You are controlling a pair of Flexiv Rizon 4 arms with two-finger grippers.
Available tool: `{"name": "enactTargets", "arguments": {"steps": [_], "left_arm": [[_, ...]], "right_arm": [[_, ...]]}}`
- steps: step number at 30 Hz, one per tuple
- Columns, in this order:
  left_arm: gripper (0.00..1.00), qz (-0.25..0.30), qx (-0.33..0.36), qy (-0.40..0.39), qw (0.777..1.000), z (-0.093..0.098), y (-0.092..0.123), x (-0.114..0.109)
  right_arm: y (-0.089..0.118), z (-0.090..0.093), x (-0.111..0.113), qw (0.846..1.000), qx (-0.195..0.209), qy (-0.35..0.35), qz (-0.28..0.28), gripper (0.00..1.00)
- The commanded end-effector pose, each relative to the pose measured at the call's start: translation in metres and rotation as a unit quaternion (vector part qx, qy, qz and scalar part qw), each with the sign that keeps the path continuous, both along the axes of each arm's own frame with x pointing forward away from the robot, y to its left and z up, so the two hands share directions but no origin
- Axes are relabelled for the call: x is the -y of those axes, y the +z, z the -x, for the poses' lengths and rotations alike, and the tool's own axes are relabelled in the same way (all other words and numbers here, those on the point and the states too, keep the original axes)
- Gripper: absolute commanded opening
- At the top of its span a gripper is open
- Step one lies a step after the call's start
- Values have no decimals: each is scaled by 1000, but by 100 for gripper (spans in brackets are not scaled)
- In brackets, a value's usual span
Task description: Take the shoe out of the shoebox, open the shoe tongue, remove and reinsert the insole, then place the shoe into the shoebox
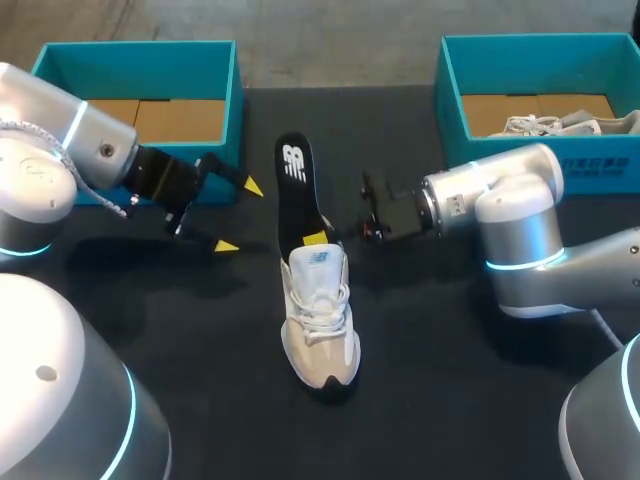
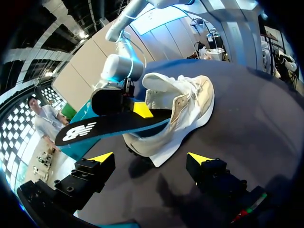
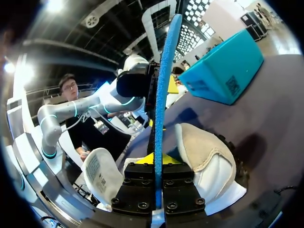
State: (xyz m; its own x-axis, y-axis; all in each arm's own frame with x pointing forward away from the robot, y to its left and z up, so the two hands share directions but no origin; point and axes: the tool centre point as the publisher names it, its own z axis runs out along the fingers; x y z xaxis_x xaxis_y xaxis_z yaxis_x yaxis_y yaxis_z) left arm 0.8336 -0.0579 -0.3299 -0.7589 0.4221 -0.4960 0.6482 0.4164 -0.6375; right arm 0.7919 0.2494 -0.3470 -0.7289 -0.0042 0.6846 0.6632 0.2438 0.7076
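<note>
R fingers (image 3: pixel 137 187) pinch insole (image 3: pixel 162 95), 1 end inside shoe (image 1: pixel 320 320); L fingers (image 2: pixel 102 157) wide apart, empty.

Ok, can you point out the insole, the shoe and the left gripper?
insole (image 1: pixel 296 192): head view, on its black face, close to the white logo.
shoe (image 1: pixel 318 318): head view, on the white laces.
left gripper (image 1: pixel 239 215): head view, midway between its two yellow tips.
</note>
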Motion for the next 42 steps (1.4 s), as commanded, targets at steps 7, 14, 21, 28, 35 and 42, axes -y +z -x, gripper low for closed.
{"name": "enactTargets", "arguments": {"steps": [7, 14, 21, 28, 35, 42], "left_arm": [[100, -1, 0, -1, 1000, 3, 2, -4], [100, 2, -2, -2, 1000, 4, 0, -2], [100, 5, -2, -5, 1000, 4, -2, -1], [100, 6, 0, -7, 1000, 3, -3, -1], [100, 5, 3, -7, 1000, 3, -2, -2], [100, 6, 1, -10, 1000, 3, -5, -1]], "right_arm": [[0, 0, -4, 1000, 6, -8, -2, 16], [7, -4, -5, 1000, 20, -10, 1, 28], [16, -10, -5, 999, 30, -13, 3, 25], [22, -15, -4, 999, 39, -10, 4, 2], [12, -11, 0, 1000, 19, -5, 12, 0], [7, 0, 6, 1000, 2, 2, 31, 0]]}}
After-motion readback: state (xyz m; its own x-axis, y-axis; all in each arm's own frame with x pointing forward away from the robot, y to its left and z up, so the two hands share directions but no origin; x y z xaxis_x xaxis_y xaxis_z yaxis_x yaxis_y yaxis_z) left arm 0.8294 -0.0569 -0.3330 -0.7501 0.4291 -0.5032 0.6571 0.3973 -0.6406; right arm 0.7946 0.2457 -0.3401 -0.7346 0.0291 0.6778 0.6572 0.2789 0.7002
